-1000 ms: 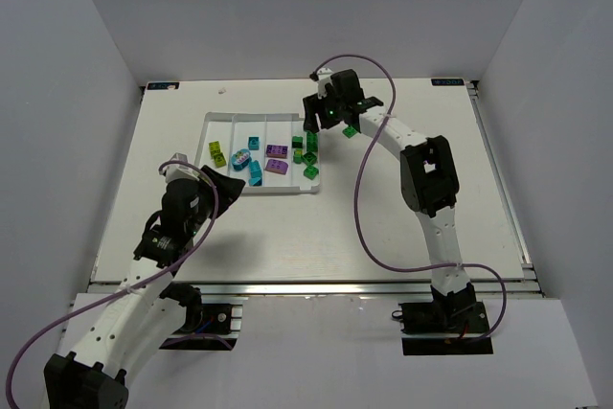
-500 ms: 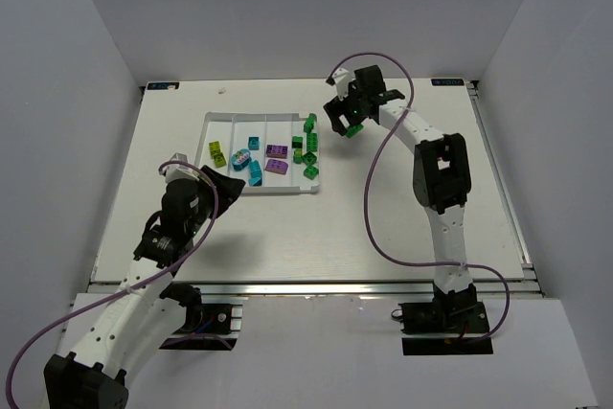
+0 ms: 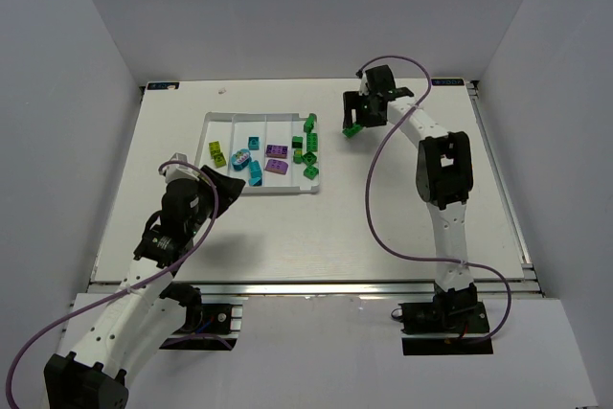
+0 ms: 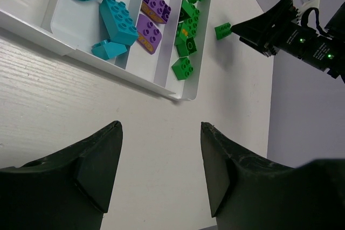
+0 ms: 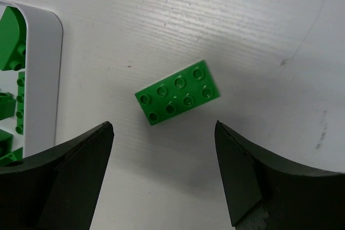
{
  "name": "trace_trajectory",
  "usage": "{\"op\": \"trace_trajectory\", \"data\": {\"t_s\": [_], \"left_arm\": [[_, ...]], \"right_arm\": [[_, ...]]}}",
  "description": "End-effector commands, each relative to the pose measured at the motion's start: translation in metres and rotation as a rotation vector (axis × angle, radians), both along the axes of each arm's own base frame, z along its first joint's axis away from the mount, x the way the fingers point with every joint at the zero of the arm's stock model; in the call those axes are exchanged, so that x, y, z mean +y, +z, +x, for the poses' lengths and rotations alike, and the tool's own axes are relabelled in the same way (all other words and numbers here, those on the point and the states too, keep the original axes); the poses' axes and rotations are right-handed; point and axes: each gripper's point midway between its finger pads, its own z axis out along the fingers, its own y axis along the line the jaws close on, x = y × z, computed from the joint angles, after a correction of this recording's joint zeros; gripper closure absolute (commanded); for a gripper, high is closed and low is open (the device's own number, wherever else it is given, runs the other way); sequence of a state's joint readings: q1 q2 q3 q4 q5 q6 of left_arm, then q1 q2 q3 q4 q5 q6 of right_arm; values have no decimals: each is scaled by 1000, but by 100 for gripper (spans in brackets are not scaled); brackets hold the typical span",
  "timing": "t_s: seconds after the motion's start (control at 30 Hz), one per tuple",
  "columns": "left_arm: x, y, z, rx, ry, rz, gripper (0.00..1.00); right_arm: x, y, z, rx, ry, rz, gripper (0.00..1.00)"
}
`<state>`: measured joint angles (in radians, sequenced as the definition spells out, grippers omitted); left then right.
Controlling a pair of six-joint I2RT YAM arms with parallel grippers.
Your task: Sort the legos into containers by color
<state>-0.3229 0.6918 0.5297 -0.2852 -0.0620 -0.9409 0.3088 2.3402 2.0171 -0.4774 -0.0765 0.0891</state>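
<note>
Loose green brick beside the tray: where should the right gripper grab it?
Grip the green brick across its long sides, from straight above. It lies flat, studs up, apart from the tray, its length nearly along the closing line of the open right gripper, so probably turn the wrist a quarter first.

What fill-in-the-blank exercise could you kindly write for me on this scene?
The loose brick is coloured ___.
It lies not inside the tray but ___ it.
The right gripper over the brick is wide ___.
Missing words: green; outside; open.
</note>
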Motion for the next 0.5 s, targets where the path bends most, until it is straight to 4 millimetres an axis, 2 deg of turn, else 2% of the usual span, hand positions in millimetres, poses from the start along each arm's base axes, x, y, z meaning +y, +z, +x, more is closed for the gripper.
{"op": "trace_trajectory", "data": {"t_s": [0.0, 0.17, 0.33, 0.47], "left_arm": [[2, 7, 0, -7, 6, 11, 31], [6, 22, 1, -24, 24, 26, 30], [7, 21, 0, -19, 27, 31, 30], [8, 20, 0, -12, 27, 38, 30]], "right_arm": [[18, 13, -12, 71, -92, 123, 20], [13, 2, -2, 21, -158, 10, 20], [5, -13, 5, -20, -214, -105, 20], [13, -22, 3, -18, -211, -119, 19]]}}
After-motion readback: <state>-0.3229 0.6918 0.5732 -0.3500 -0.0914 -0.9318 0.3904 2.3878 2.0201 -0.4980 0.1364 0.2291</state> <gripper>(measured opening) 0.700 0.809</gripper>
